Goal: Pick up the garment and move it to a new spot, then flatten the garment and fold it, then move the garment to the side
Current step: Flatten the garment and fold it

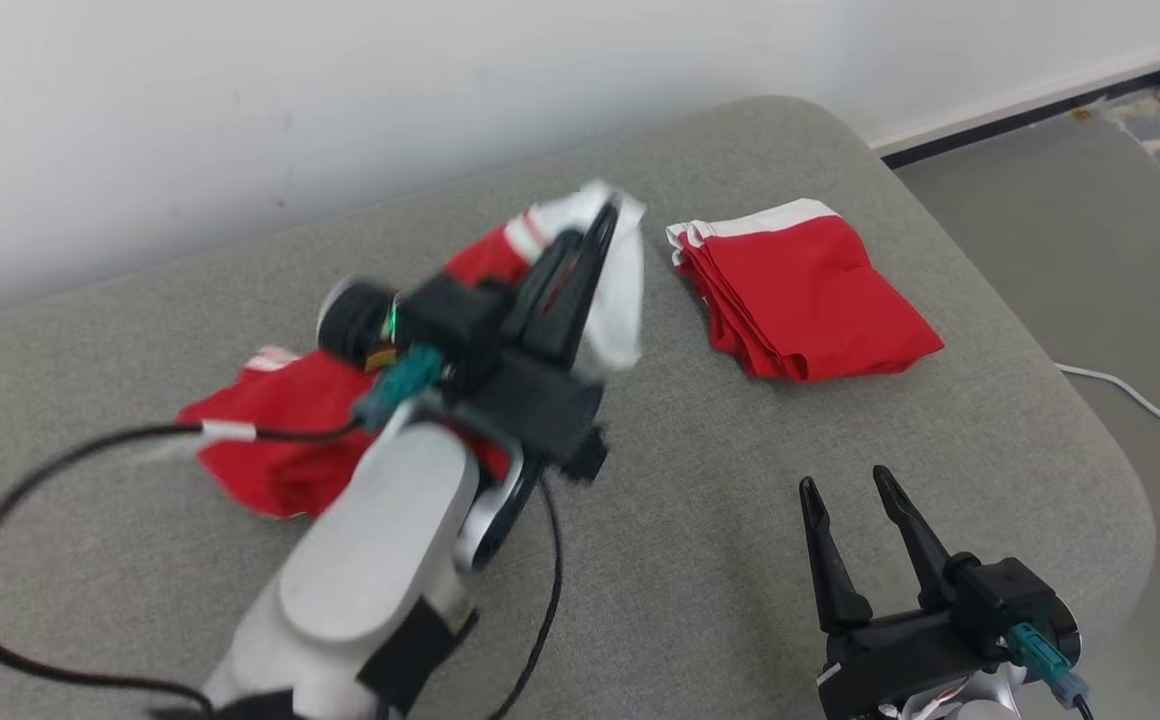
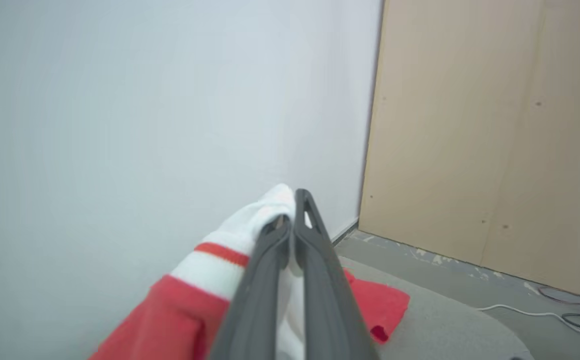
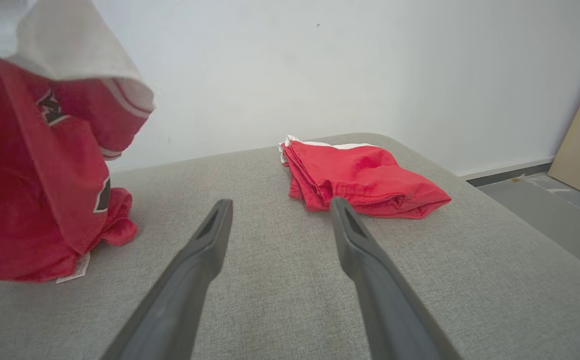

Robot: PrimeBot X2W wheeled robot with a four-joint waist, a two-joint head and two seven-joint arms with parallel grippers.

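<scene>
1. Right now the left hand (image 1: 605, 215) is pinched fully together on the white band of the red-and-white jersey (image 1: 280, 440), near the back edge of the grey cushion (image 1: 740, 500).
2. The jersey hangs from that pinch over the cushion's left half. In the right wrist view its lower bunch (image 3: 35, 200) rests on the fabric.
3. The right hand (image 1: 845, 480) stands wide open and empty near the front right corner.
4. Risk: the grip takes only a thin edge, so a quick swing could pull the band out from between the fingers.
5. Risk: the arm's black cable (image 1: 270, 432) crosses the red cloth and may snag or drag it.
6. Risk: the trailing cloth could sweep the folded red garment (image 1: 810, 300) lying right of centre and undo its folds, if carried that way low.
</scene>
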